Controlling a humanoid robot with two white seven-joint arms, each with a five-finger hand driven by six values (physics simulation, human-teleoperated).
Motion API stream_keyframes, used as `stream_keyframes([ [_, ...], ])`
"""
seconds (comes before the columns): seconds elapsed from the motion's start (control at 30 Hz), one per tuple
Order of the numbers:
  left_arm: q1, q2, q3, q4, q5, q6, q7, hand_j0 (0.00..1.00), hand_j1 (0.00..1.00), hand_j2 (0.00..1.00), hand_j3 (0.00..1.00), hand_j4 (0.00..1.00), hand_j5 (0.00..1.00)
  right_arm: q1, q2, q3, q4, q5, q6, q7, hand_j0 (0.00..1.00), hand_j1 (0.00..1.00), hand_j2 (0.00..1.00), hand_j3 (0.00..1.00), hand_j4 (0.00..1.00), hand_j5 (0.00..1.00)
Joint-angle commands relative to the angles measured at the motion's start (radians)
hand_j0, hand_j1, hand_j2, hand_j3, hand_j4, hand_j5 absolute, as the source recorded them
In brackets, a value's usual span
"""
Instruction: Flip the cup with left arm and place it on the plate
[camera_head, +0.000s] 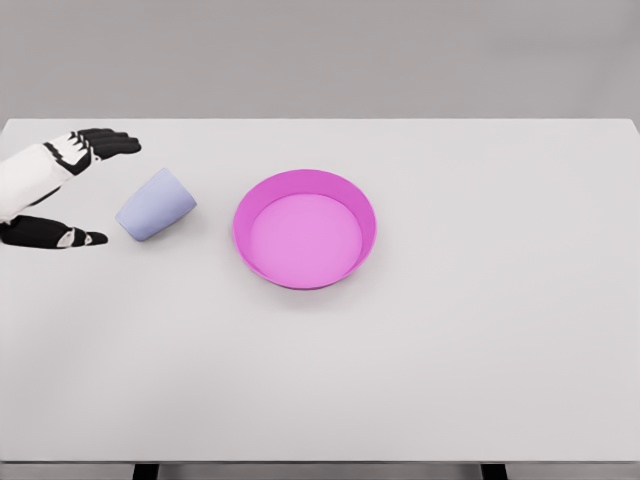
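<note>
cup (156, 205): pale lavender | plate (305, 228): magenta-pink | table (450, 350): white | robot hand (70, 190): black-white

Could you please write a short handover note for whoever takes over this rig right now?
Left hand: open at the table's left edge, fingers spread, thumb low, holding nothing; it sits just left of the cup, with a gap between them.
Right hand: not in view.
The pale lavender-blue plastic cup lies tipped on the white table, left of the plate and apart from it.
The round magenta plate with a raised rim sits near the table's middle and holds nothing.
Done: the left hand is positioned beside the cup.
Left: grasp the cup, flip it, set it on the plate.
</note>
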Motion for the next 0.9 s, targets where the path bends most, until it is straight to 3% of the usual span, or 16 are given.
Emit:
stream_keyframes([
  [0.0,0.000,-0.007,-0.002,-0.002,0.005,0.001,0.001,1.00,1.00,1.00,1.00,1.00,1.00,0.000,0.000,0.003,0.000,0.000,0.001,0.007,1.00,1.00,1.00,1.00,1.00,1.00],
  [0.23,0.005,-0.002,-0.002,-0.002,-0.009,0.001,-0.003,1.00,1.00,1.00,1.00,1.00,1.00,0.002,0.000,0.000,0.000,0.000,0.001,0.007,1.00,1.00,1.00,1.00,1.00,1.00],
  [0.33,0.025,-0.002,0.000,0.003,-0.015,0.001,-0.058,1.00,1.00,1.00,1.00,1.00,1.00,0.002,0.000,0.000,0.000,0.000,0.001,0.007,1.00,1.00,1.00,1.00,1.00,1.00],
  [0.47,0.035,-0.026,0.009,0.018,-0.087,0.001,-0.072,1.00,1.00,1.00,1.00,1.00,1.00,0.002,0.000,0.000,0.000,0.000,-0.001,0.007,1.00,1.00,1.00,1.00,1.00,1.00],
  [0.57,0.060,-0.120,0.014,0.018,-0.084,0.001,-0.073,1.00,1.00,1.00,1.00,1.00,1.00,0.002,0.000,0.000,0.000,0.000,-0.001,0.007,1.00,1.00,1.00,1.00,1.00,1.00],
  [0.73,0.075,-0.122,0.021,0.018,-0.075,0.001,-0.075,1.00,1.00,1.00,1.00,1.00,1.00,0.002,0.000,0.000,0.000,0.000,0.001,0.007,1.00,1.00,1.00,1.00,1.00,1.00],
  [0.8,0.068,-0.123,0.070,0.032,-0.051,0.001,-0.073,1.00,1.00,1.00,1.00,1.00,1.00,0.002,0.000,0.000,0.000,0.000,0.001,0.007,1.00,1.00,1.00,1.00,1.00,1.00],
  [0.87,0.064,-0.123,0.076,0.046,-0.029,0.001,-0.072,1.00,1.00,1.00,1.00,1.00,1.00,0.002,0.000,0.000,0.000,0.000,0.001,0.007,1.00,1.00,1.00,1.00,1.00,1.00],
])
